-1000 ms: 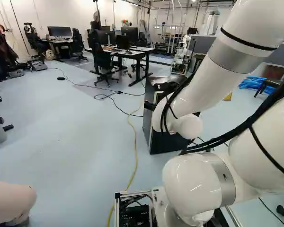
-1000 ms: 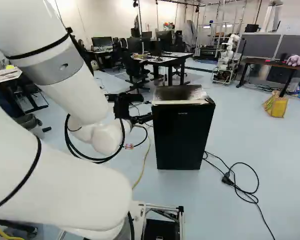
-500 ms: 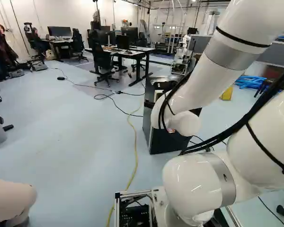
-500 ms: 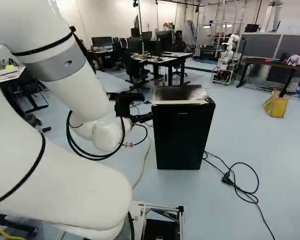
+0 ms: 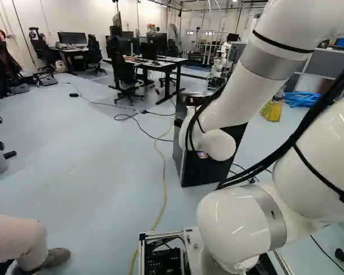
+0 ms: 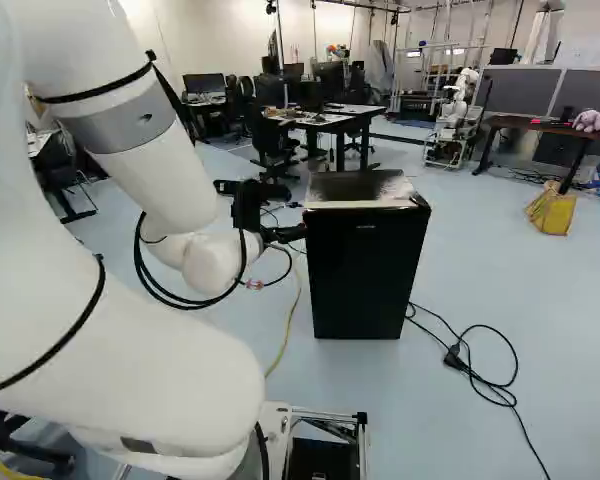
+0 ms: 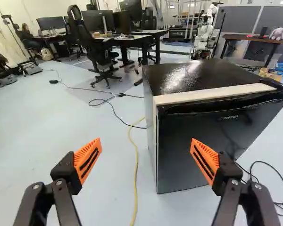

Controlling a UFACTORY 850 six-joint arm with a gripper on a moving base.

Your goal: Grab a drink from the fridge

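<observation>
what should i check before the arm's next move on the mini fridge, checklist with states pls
- Gripper open: ok, its orange pads stand wide apart.
- Mini fridge door open: not ok, it looks shut.
- Door edge gripped: not ok, nothing is pinched between the pads.
- Drink located: cannot tell, the inside is hidden.
- Floor ahead free of cables: not ok, a yellow cable runs beside the fridge.
- People clear: not ok, a person's leg is close, at the left base view's lower left.

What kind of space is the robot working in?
Likely a robotics lab or shared workshop: office chairs at desks with monitors, another robot on a stand, and cables across the open floor.
</observation>
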